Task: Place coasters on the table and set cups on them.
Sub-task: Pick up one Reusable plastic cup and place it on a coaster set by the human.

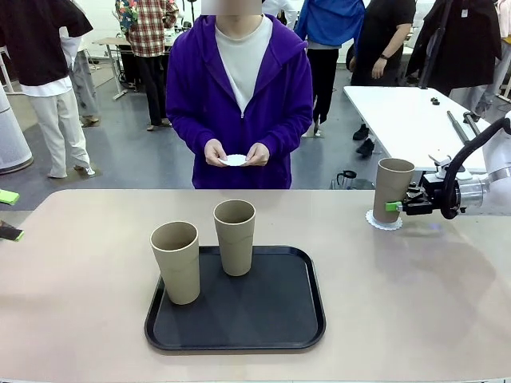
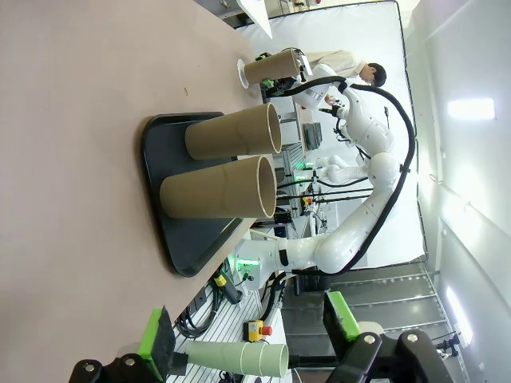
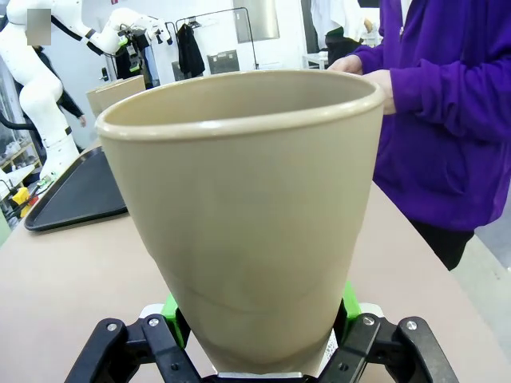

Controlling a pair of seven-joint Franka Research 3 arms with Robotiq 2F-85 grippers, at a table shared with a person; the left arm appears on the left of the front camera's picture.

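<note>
Squeezing from both sides, my right gripper [image 1: 397,206] is clamped on a tall, smooth tan cup [image 1: 394,187] near its bottom. From the right wrist camera I see the green pads [image 3: 170,307] pressed on the cup's sides. The cup stands upright with its open mouth up. Right under it lies a small round white paper coaster [image 1: 384,221] with a lacy edge. The cup's bottom is over the coaster, but I cannot tell if it rests on it. Both are at the far right part of the big beige table [image 1: 415,295].

My left gripper [image 2: 247,331] hangs at the left edge of the table. Its two fingers are wide apart and nothing is between them.

In the middle of the table lies a flat black tray [image 1: 279,311] with round corners. Two more tan cups stand upright on it, close but not touching. The nearer cup [image 1: 176,262] is on the tray's left side, and the farther cup [image 1: 235,237] is behind it, more to the middle.

Across the table stands a person in a purple hooded jacket [image 1: 239,88]. Both of the person's hands [image 1: 215,153] hold a second white paper coaster [image 1: 236,159] in front of the body, up off the table.
</note>
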